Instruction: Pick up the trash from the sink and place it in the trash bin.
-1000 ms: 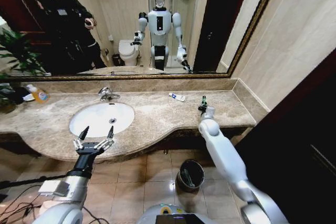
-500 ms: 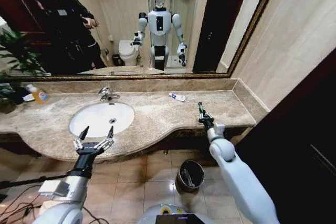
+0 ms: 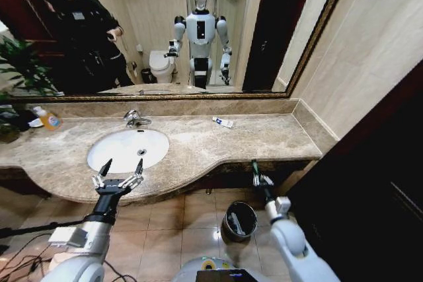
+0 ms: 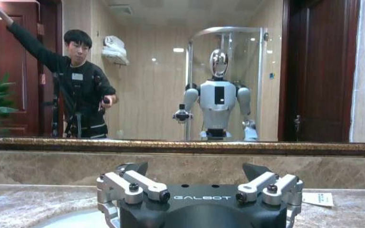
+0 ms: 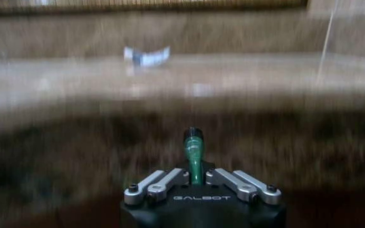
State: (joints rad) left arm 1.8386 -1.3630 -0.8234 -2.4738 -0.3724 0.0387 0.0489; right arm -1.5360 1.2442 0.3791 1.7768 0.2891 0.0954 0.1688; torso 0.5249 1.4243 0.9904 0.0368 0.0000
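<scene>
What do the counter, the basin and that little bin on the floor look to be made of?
The counter looks like polished beige marble, veined and mottled. The sink seems glazed white ceramic, smooth and glossy, though it could be another moulded material. The trash bin looks like dark metal with a shiny steel rim.

White glossy arm shells; black wrist blocks lettered GALBOT; silver screw-studded linkage fingers (image 4: 135, 186) on black-tipped left gripper (image 3: 119, 171); right gripper (image 5: 197, 183) alike.

A: Counter (image 3: 198, 143)? Beige marble, sink (image 3: 127, 148) sunk in just ahead of the left gripper (image 3: 118, 173).
B: On it: white packet (image 3: 223, 122) by the mirror, well beyond the right gripper (image 3: 257, 175). Trash bin (image 3: 239, 220) stood on the floor (image 3: 165, 229) beside that gripper.
</scene>
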